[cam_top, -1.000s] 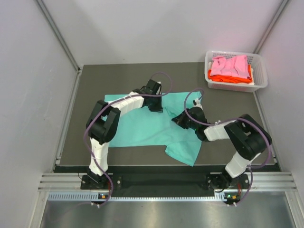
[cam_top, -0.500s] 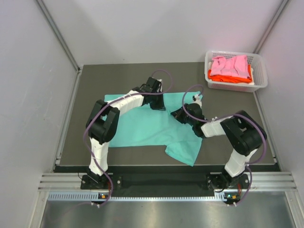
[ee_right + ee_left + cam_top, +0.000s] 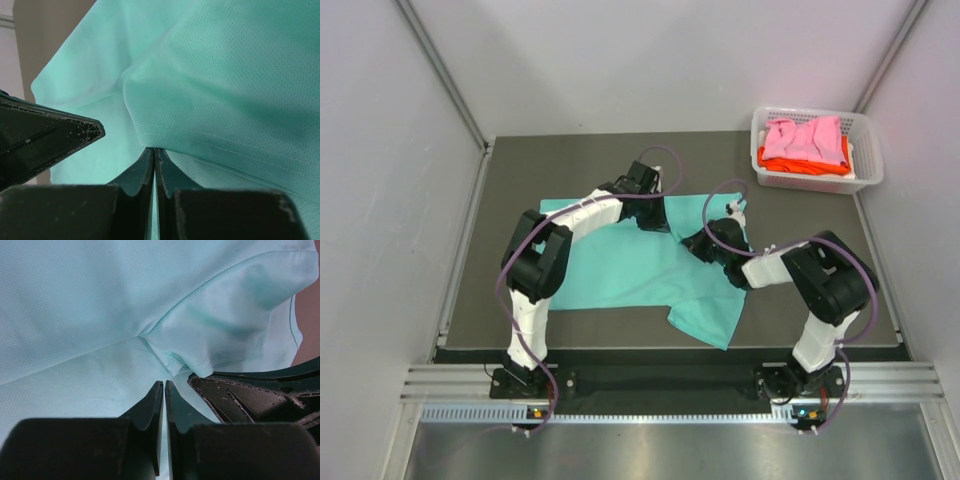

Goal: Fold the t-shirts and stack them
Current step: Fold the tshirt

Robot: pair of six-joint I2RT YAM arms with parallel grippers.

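We see the teal t-shirt (image 3: 610, 270) spread on the dark table (image 3: 540, 165), its near right corner rumpled. The left gripper (image 3: 655, 222) sits near the shirt's far edge, jaws pressed together on nothing, just over the cloth. Just beside it, the right gripper (image 3: 694, 243) has its jaws pinched on a stitched hem, and each gripper crowds the other's wrist view. Well apart, at the far right corner, a white lattice basket (image 3: 868, 150) holds a pink t-shirt (image 3: 805, 135) atop an orange t-shirt (image 3: 800, 162).
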